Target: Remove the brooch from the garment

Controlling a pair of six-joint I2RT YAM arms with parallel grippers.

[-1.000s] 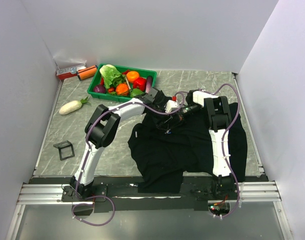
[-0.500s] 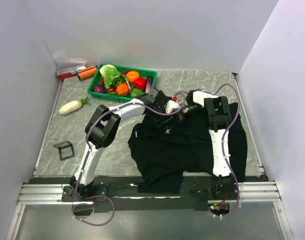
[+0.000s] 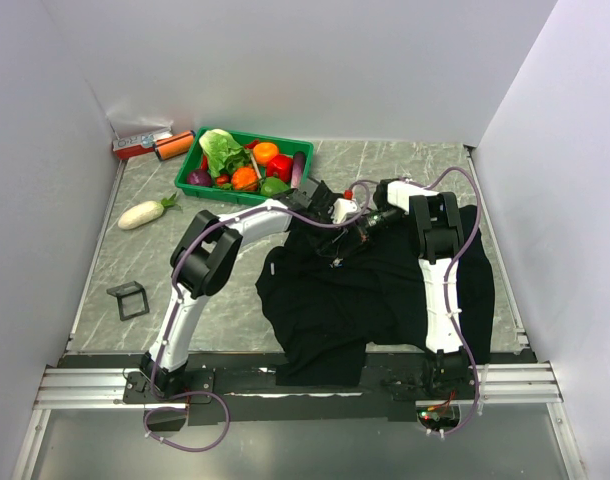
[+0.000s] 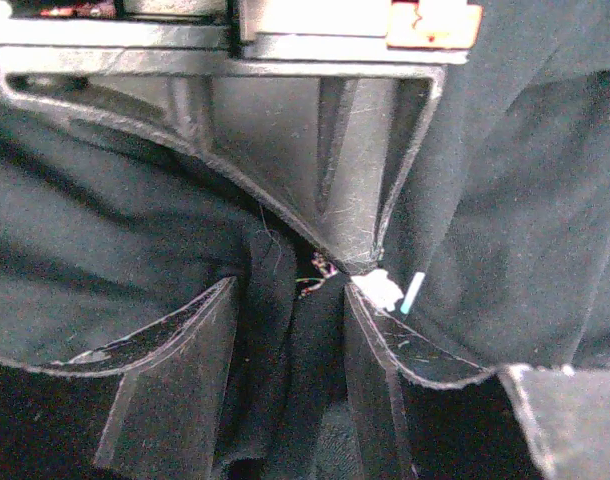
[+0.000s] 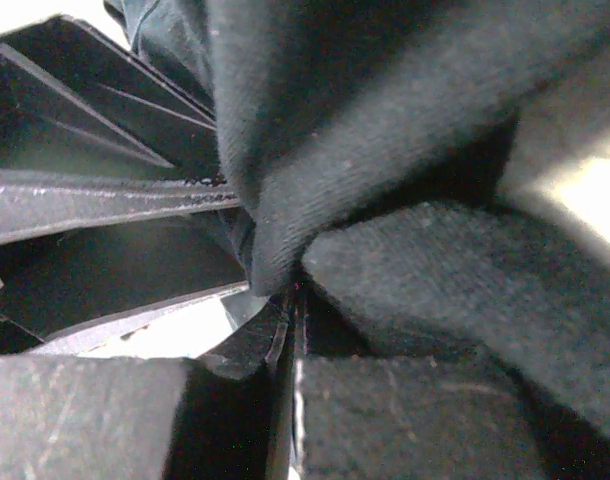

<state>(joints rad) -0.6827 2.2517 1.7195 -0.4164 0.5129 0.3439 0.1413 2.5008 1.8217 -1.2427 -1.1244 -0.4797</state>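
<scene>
Found the brooch (image 4: 382, 289) as a pale glint at the far middle of the garment (image 3: 375, 290), spread black across the table (image 3: 165, 260).
Judged it tiny, hard, light, likely to snag; best nipped at its rim with the limp matte cloth pinned down. Straddled a raised fold with the left gripper (image 4: 288, 285), half spread. Pressed the right gripper (image 5: 290, 310), clamped tight, into a bunched crease; could not tell whether on cloth or pin.

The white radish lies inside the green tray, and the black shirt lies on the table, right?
No: the white radish lies on the table, left of the green tray, as the top external view shows. The black shirt does lie on the table.
</scene>
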